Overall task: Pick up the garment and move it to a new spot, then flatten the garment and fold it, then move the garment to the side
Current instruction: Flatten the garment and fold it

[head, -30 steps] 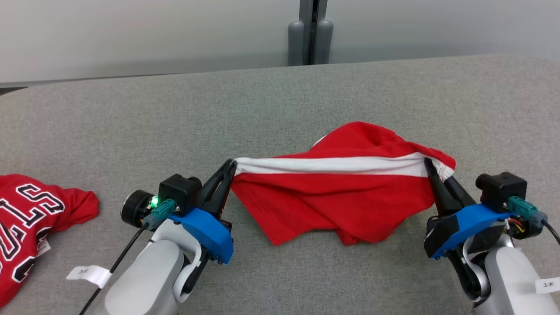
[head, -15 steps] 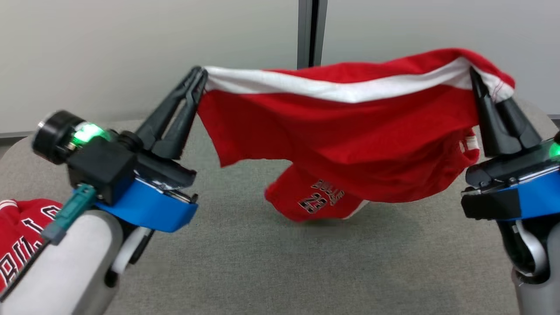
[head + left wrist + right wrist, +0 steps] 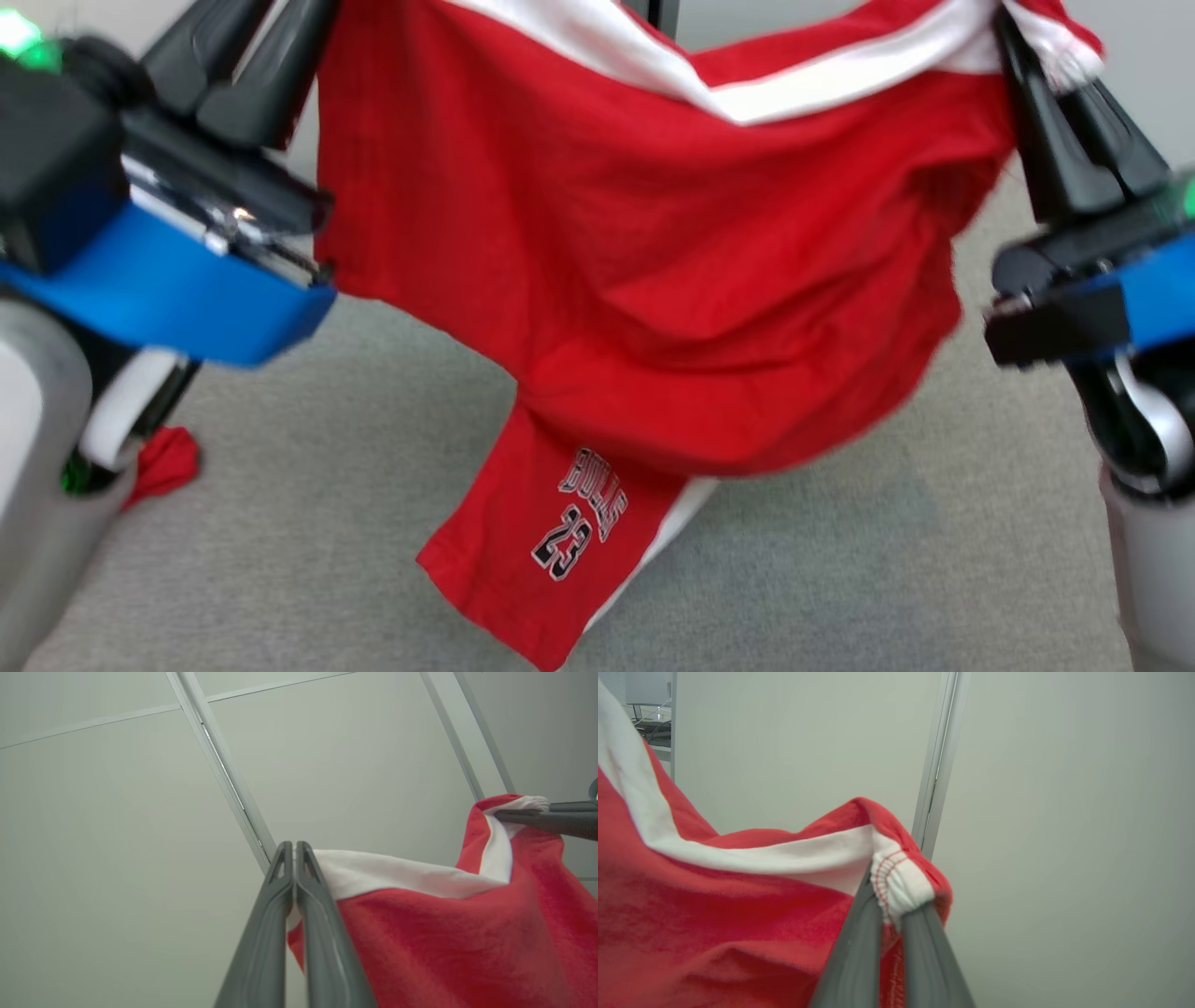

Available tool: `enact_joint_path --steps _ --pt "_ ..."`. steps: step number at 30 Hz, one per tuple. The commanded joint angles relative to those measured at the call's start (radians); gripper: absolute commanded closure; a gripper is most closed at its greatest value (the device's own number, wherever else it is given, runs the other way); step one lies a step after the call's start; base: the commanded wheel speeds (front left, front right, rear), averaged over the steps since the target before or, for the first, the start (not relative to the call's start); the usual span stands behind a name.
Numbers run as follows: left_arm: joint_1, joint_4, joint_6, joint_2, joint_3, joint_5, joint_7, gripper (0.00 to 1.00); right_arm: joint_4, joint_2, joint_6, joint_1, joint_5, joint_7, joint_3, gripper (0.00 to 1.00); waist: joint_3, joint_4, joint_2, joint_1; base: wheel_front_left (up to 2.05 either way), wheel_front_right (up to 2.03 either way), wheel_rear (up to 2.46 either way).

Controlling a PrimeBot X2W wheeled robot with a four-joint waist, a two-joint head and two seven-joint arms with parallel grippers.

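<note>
With the left hand [image 3: 293, 847] and right hand [image 3: 894, 910] each clamped shut on its top edge, the garment [image 3: 653, 261] hangs over the worktop [image 3: 327, 467], apparently mid-carry, needing lowering onto a new spot.

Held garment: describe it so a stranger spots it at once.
Over the grey fabric table, a red garment with a white band hangs between the left tool and right tool, both shut on its top edge. Unlike the red cloth lying at lower left, it is lifted and printed BULLS 23.
</note>
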Motion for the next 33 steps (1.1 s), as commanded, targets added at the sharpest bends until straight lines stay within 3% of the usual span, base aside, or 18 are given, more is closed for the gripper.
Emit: enact_joint_path --steps 1,4,9,14,19,24,29,33 --pt "-0.03 0.027 -0.009 -0.007 -0.004 -0.003 0.007 1.0 0.031 -0.005 0.0 -0.047 0.003 0.003 0.01 1.0 0.04 0.017 0.0 0.0 0.0 0.0 0.0" --pt "-0.122 0.118 -0.033 -0.025 -0.001 -0.007 -0.007 1.0 0.163 0.009 0.0 -0.185 -0.001 -0.019 0.044 1.0 0.098 0.005 0.0 0.0 0.0 0.0 0.0" --pt "-0.279 0.284 -0.039 -0.064 0.034 0.017 -0.084 1.0 0.387 0.075 0.0 -0.432 -0.064 -0.137 0.05 1.0 0.166 -0.018 0.0 0.0 0.0 0.0 0.0" --pt "-0.328 0.409 -0.047 -0.098 0.034 0.012 -0.152 1.0 0.561 0.131 0.0 -0.544 -0.113 -0.249 0.059 1.0 0.206 -0.021 0.0 0.0 0.0 0.0 0.0" --pt "-0.229 0.469 -0.058 -0.111 -0.005 -0.004 -0.202 1.0 0.732 0.134 0.0 -0.48 -0.145 -0.323 0.157 1.0 0.237 -0.002 0.0 0.0 0.0 0.0 0.0" --pt "-0.071 0.466 -0.06 -0.109 -0.049 -0.018 -0.262 1.0 0.842 0.129 0.0 -0.368 -0.094 -0.411 0.201 1.0 0.248 0.019 0.0 0.0 0.0 0.0 0.0" --pt "0.118 0.379 -0.023 -0.087 -0.063 -0.028 -0.328 1.0 0.851 0.115 0.0 -0.228 -0.014 -0.465 0.222 1.0 0.234 0.028 0.0 0.0 0.0 0.0 0.0" --pt "0.279 0.265 0.035 -0.059 -0.052 -0.04 -0.366 1.0 0.784 0.089 0.0 -0.108 0.028 -0.487 0.23 1.0 0.205 0.026 0.0 0.0 0.0 0.0 0.0"
